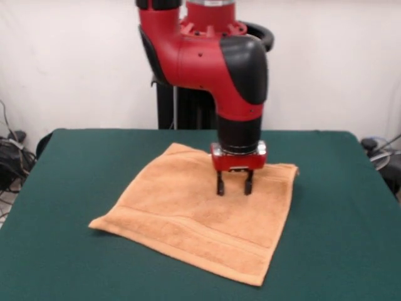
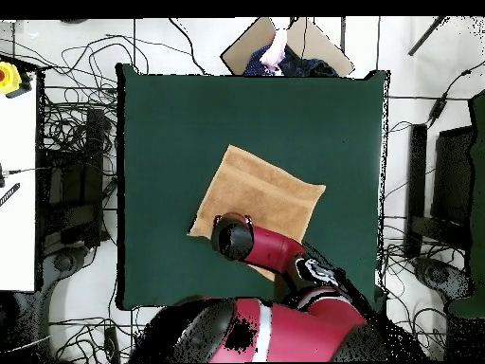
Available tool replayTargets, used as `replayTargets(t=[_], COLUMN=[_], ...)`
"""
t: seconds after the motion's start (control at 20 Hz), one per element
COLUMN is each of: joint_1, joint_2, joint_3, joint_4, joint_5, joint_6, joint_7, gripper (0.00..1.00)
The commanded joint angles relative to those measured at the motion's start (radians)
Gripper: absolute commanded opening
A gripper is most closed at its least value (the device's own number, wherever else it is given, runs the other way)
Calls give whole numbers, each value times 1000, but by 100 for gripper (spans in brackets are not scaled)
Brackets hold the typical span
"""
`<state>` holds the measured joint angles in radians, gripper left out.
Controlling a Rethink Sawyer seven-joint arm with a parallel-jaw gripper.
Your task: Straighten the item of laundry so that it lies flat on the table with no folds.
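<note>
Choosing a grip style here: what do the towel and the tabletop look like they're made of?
Towel: soft orange-tan terry-like cloth, matte, with woven border bands near one edge. Table: dark green, even matte top, probably felt or similar fabric; what lies beneath cannot be told.

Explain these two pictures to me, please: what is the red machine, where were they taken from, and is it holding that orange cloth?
The red machine is a robot arm with a gripper at its end. One picture looks at it across the table; the other looks straight down from above. An orange towel lies spread nearly flat on the green tabletop. The gripper hangs over the towel's far part, its jaws apart with tips at the cloth. Nothing is pinched or lifted. A cardboard box with cloths in it shows at the overhead picture's top edge.
</note>
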<state>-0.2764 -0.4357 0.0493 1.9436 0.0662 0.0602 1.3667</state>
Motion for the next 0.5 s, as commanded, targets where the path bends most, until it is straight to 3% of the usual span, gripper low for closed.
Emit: replayTargets(t=[0.05,0.1,0.25,0.5], joint_1=[178,212,212,156], joint_2=[-2,-41,-150,-213], joint_3=[15,-46,-123,-188], joint_4=[106,114,157,201], joint_5=[118,113,71,-7], joint_6=[23,43,137,157], joint_7=[366,354,291,205], gripper=[100,100,100,100])
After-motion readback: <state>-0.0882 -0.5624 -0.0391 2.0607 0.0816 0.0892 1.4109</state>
